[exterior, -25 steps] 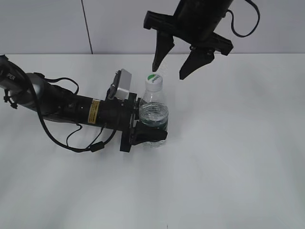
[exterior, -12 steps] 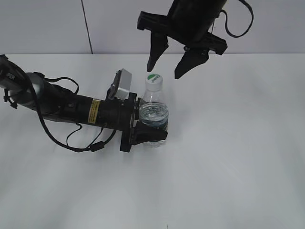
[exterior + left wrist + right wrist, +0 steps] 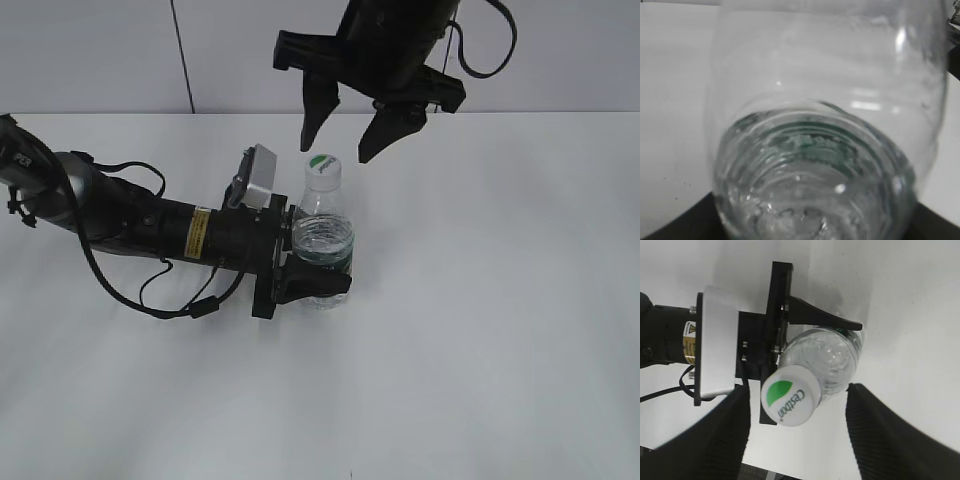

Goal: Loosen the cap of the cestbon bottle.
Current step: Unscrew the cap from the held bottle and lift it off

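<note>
The cestbon bottle (image 3: 322, 245) stands upright on the white table, clear with water inside. Its white cap (image 3: 323, 166) bears a green leaf mark and shows large in the right wrist view (image 3: 790, 395). My left gripper (image 3: 305, 275) lies low on the table and is shut on the bottle's body; the bottle fills the left wrist view (image 3: 825, 150). My right gripper (image 3: 340, 140) hangs open just above the cap, one finger on each side, not touching it. In the right wrist view the gripper (image 3: 797, 425) has the cap between its fingers.
The white table (image 3: 480, 330) stretches out to the right and front of the bottle. A grey wall (image 3: 100, 55) runs along the back. The left arm (image 3: 130, 220) with its cables lies across the table's left half.
My right gripper has moved slightly left, more nearly over the cap. The left gripper and the bottle have not moved.
</note>
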`<state>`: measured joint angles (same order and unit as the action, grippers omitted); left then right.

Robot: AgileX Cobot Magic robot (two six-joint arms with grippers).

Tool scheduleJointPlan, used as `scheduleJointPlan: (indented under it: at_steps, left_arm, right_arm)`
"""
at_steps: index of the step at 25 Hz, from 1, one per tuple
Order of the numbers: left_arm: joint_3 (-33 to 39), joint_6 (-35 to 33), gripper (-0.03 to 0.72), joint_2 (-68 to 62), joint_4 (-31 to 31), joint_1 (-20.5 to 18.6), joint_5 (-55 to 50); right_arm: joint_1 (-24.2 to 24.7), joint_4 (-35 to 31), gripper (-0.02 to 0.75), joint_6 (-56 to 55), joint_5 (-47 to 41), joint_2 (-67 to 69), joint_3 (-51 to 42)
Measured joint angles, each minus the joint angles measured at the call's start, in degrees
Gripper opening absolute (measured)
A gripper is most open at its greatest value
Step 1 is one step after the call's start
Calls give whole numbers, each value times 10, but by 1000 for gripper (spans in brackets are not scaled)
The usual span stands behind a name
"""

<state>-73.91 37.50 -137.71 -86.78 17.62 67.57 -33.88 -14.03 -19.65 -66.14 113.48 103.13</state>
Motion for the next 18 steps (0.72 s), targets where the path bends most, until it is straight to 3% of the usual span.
scheduleJointPlan:
  at_steps: [18]
  left_arm:
    - [0, 0, 414, 1, 0, 0, -5]
  right_arm:
    - [-25, 20, 461, -14, -5, 24, 0]
